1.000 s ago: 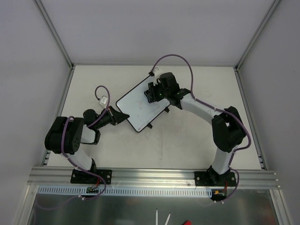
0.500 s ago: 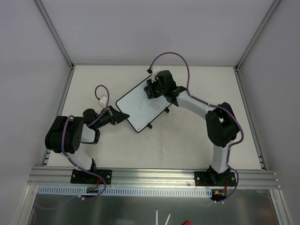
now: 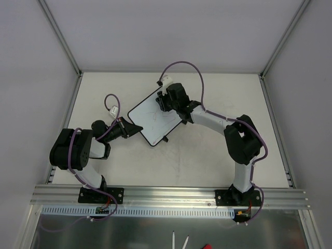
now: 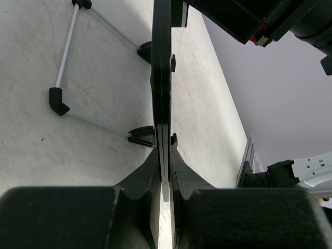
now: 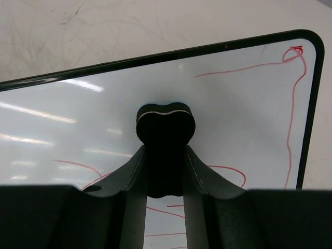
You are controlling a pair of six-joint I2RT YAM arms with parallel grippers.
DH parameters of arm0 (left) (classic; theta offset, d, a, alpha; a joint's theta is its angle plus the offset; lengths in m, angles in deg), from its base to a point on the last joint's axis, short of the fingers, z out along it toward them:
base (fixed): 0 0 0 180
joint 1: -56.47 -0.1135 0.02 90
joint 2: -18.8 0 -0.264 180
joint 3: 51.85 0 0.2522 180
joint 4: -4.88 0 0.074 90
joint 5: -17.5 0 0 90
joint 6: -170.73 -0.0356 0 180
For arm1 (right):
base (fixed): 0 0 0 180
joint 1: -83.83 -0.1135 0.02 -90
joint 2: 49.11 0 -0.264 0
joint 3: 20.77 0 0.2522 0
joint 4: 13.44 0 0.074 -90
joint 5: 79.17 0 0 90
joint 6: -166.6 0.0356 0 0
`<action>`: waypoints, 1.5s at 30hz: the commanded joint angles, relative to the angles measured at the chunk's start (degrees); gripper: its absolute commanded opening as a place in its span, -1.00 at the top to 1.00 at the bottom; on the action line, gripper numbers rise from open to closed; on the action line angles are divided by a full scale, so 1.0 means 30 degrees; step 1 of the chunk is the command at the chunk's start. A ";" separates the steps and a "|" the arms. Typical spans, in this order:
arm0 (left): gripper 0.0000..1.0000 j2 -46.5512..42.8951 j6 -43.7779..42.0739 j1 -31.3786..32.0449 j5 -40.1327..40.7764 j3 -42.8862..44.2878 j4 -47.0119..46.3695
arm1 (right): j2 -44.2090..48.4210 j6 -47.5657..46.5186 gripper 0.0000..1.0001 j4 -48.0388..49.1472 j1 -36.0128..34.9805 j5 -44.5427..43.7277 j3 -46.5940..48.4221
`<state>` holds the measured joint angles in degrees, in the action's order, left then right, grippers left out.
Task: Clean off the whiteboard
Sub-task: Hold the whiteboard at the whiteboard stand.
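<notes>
The whiteboard (image 3: 153,118) lies tilted at the table's middle, white with a black rim and faint red scribbles. My left gripper (image 3: 129,127) is shut on its near-left edge; in the left wrist view the board (image 4: 161,78) shows edge-on between the fingers. My right gripper (image 3: 165,101) is over the board's far corner, shut on the black bone-shaped eraser (image 5: 165,129), which presses on the board (image 5: 233,109). Red lines (image 5: 293,93) run along the right edge and under the fingers.
The board's wire stand (image 4: 65,78) with black feet rests on the table behind it. A white cable connector (image 3: 112,110) hangs near the left arm. Metal frame posts (image 3: 72,104) and white walls bound the table.
My right gripper has slid the eraser slightly to the left across the board. The left gripper and the board have stayed in place.
</notes>
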<state>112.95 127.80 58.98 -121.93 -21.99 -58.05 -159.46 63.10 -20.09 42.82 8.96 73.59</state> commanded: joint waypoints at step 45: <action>1.00 -0.1558 -0.1070 -0.0072 -0.1131 0.0318 -0.3911 | -0.0162 0.2506 1.00 0.1994 -0.4114 -0.2131 -0.4688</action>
<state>110.99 125.92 58.61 -121.23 -21.97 -54.46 -156.86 66.60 -6.25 28.04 1.98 62.53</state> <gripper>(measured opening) 0.061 0.307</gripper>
